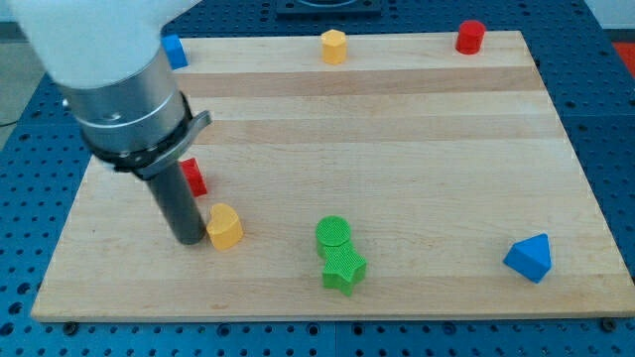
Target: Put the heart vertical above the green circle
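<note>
On the tabletop (417, 149), you are seeing:
Yellow: two, heart (224, 226) touching my tip (189, 240)
Green: two, circle (332, 232)
Red: two
Blue: two
Pincer: none fitted, state untellable

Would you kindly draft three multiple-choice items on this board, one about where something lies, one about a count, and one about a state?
1. Where is my tip relative to the yellow heart?
A. Right beside it on the view's left
B. Far off on the view's right
C. At the view's top edge

2. How many blue blocks are on the wooden board?
A. One
B. Two
C. Three

3. How do the green circle and the green star stand to each other?
A. Touching
B. At opposite edges of the board
C. Parted by a red block

Answers:
1 A: the rod ends at the heart's left side.
2 B: a blue block at the top left, a blue triangle at the bottom right.
3 A: no gap shows between them.
</note>
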`<state>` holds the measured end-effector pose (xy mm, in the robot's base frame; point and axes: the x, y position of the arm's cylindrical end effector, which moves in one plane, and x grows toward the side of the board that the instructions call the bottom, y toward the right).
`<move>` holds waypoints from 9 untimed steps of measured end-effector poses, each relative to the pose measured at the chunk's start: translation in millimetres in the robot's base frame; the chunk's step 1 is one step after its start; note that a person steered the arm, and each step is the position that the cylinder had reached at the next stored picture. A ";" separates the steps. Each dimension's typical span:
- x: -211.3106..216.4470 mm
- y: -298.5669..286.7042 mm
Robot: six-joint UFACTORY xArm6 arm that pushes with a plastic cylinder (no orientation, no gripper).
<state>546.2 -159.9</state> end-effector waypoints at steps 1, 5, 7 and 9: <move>15.2 16.2; -75.0 76.8; -108.9 122.4; -121.6 177.0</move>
<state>424.7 17.1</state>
